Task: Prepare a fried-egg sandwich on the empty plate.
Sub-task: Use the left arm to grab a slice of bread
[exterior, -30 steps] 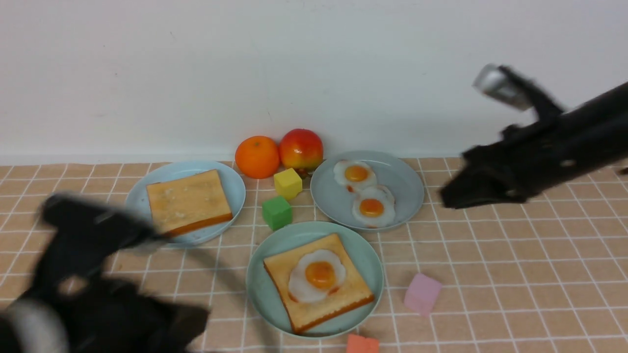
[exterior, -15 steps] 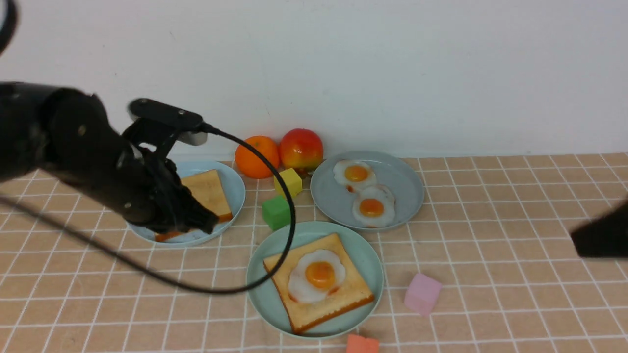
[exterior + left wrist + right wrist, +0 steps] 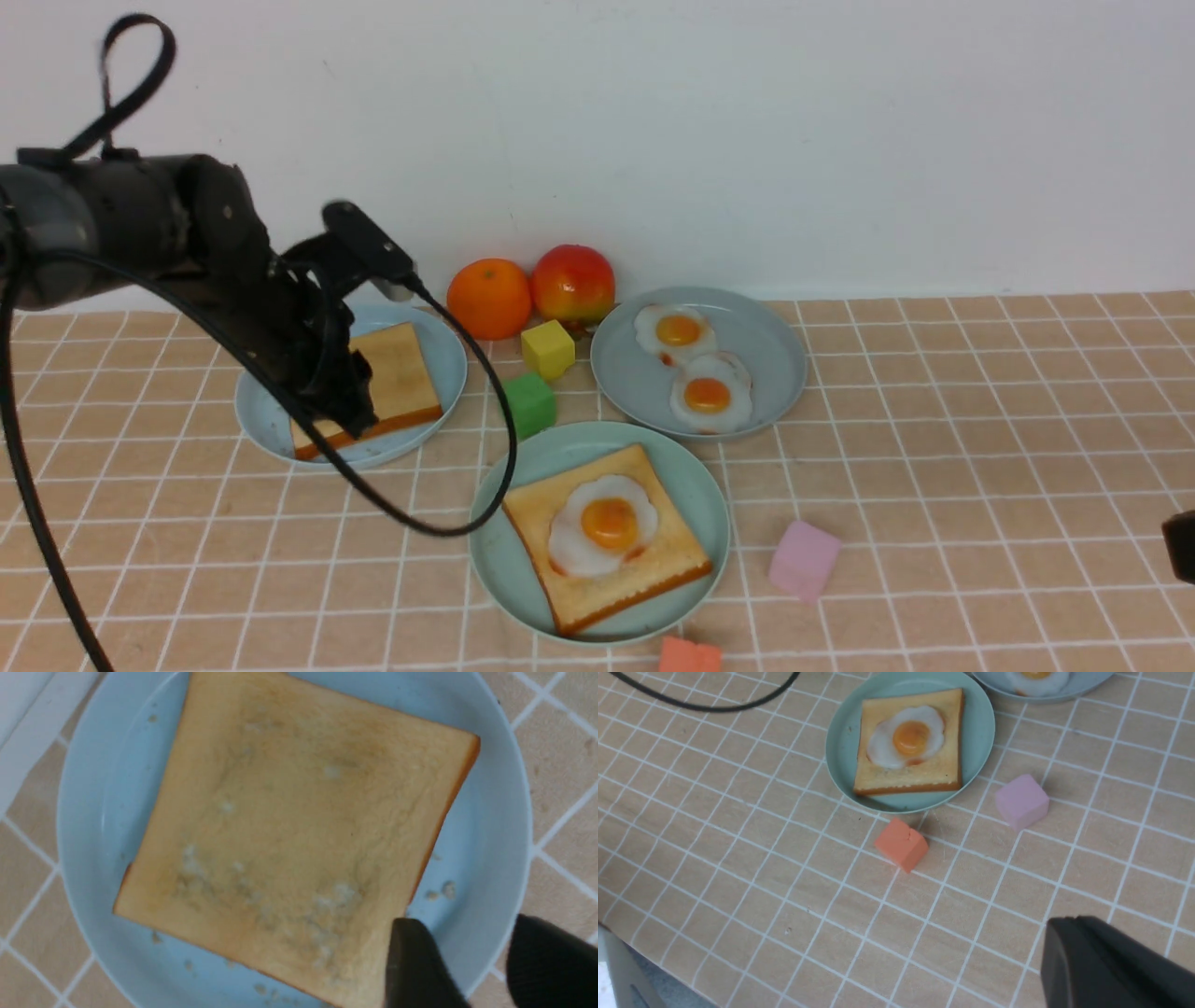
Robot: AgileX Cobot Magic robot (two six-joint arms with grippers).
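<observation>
The left gripper (image 3: 467,938), jaws parted and empty, hangs over a corner of the spare toast slice (image 3: 289,826) on the sky-blue plate (image 3: 84,812), toward the table's far-left corner. It should straddle the crust squarely before closing. The mint-green plate (image 3: 700,485), near the middle of the table, carries the egg-topped toast (image 3: 644,569). The right gripper (image 3: 1069,947) is shut.

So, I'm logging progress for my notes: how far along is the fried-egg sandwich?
Done: one toast slice lies on the mint-green plate with a fried egg on top. In hand: the left gripper hovers at the second toast slice on the sky-blue plate, jaws open, not gripping yet. Left: grasp that slice and set it on the egg.
</observation>
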